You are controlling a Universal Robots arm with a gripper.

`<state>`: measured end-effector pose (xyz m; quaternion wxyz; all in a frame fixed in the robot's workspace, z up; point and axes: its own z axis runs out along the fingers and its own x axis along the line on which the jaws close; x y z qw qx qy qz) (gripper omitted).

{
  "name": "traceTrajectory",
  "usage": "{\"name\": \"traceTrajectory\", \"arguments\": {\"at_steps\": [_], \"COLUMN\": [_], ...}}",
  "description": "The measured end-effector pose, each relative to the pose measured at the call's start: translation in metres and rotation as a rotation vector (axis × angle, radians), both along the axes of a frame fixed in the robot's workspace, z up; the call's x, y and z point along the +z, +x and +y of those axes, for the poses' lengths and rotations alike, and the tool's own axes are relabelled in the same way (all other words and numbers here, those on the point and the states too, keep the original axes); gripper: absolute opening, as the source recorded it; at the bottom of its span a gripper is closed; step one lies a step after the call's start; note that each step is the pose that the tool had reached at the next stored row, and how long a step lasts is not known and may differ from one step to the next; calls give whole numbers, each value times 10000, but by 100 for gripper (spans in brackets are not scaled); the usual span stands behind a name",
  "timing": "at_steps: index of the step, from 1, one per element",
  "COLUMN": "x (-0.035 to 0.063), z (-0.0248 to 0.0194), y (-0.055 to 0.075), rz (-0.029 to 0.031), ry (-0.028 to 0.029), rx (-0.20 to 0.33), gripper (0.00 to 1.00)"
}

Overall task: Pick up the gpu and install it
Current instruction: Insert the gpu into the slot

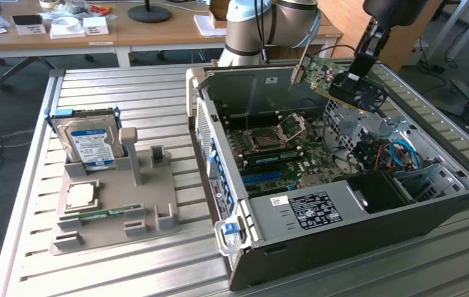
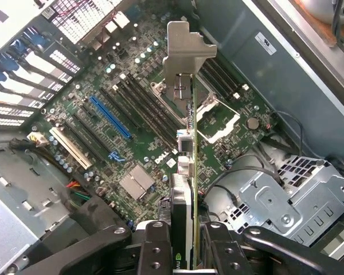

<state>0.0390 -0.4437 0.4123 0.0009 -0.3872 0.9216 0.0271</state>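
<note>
Above the open PC case (image 1: 243,86), my gripper (image 1: 358,69) has its fingers (image 2: 155,252) clamped on the gpu (image 2: 186,54), which hangs edge-down over the motherboard (image 2: 143,137). Mid-carry, I'd say: the card isn't square with the blue slot (image 2: 110,117) yet, so alignment's key.

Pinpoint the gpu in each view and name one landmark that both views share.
Exterior view: the gpu hangs tilted in the hand over the open case, toward the exterior view's right.
Wrist view: the gpu is seen edge-on, clamped in the hand, with its bracket end over the motherboard.
Shared landmark: the CPU socket.
</note>
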Motion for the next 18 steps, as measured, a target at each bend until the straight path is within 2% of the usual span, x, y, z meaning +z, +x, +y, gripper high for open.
{"name": "traceTrajectory", "arguments": {"at_steps": [3, 10, 18], "x": [-1, -4, -6], "z": [0, 0, 1], "y": [-1, 0, 0], "rz": [0, -1, 0], "ry": [0, 1, 1], "rx": [124, 1312, 2321], "gripper": [27, 27, 27]}}
